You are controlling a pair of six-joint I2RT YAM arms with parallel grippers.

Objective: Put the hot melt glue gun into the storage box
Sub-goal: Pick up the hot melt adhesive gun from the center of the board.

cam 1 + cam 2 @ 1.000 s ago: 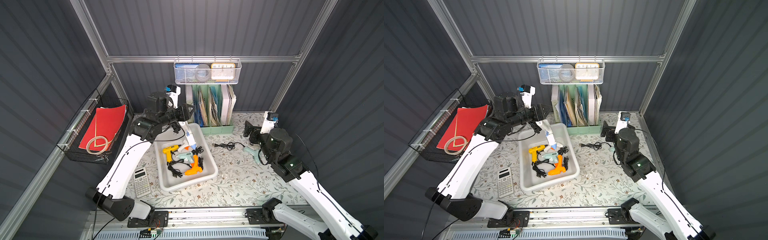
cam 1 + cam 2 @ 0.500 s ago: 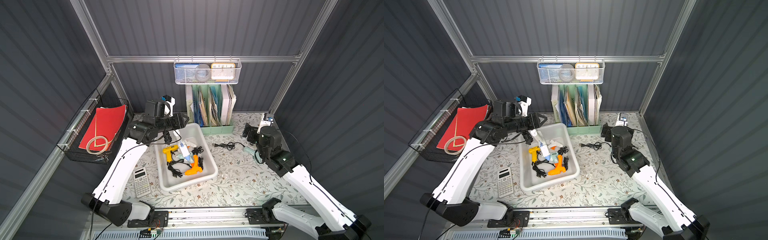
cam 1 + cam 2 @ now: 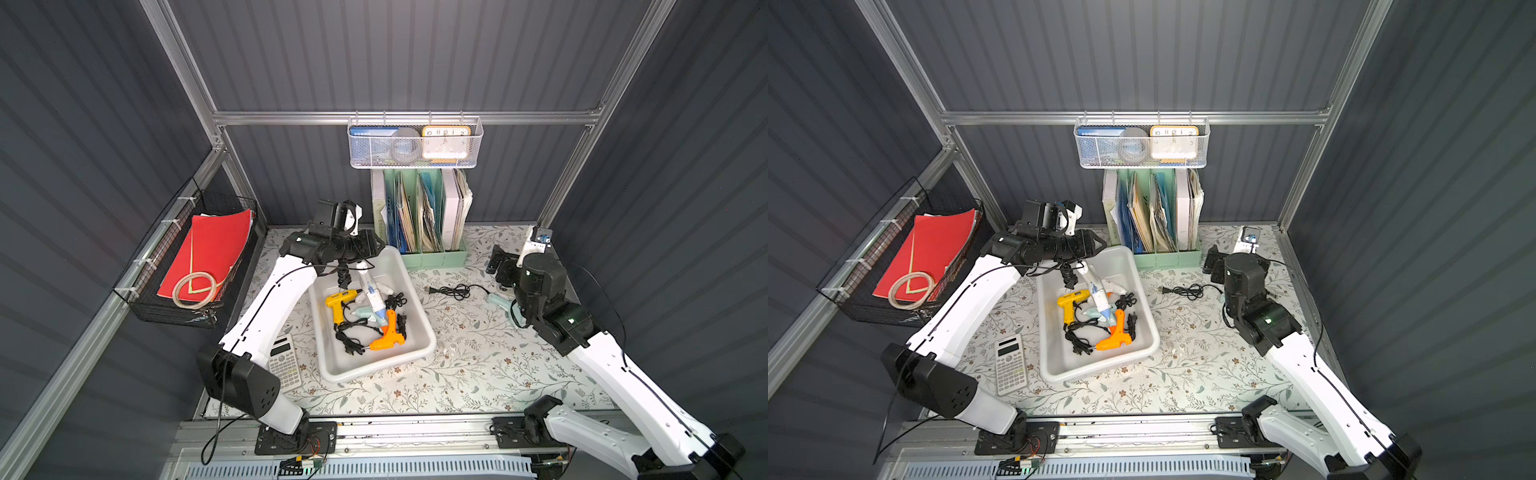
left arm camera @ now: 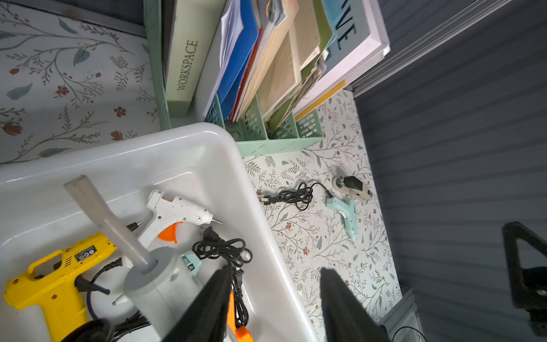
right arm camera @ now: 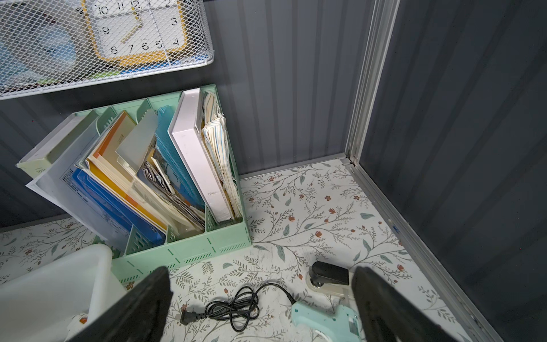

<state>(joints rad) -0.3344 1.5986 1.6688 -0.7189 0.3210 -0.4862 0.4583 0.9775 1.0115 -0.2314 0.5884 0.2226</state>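
Right wrist view: the mint glue gun (image 5: pixel 321 323) lies on the worktop (image 5: pixel 310 207), cord (image 5: pixel 233 311) trailing, outside the storage box (image 5: pixel 53 275). Looks light, rigid, slick; grip its body. Over it the right gripper (image 5: pixel 260 270) spreads empty jaws wide; the left gripper (image 4: pixel 273 271) has its jaws half-open, holding a white glue gun.

Place: was a staged office corner in a lab cell.
Office signs: file holder (image 3: pixel 432 258) held folders (image 3: pixel 419 208); calculator (image 3: pixel 284 365); clock (image 3: pixel 445 141).
Cell signs: aluminium frame (image 3: pixel 395 117), ribbed walls (image 3: pixel 374 54).
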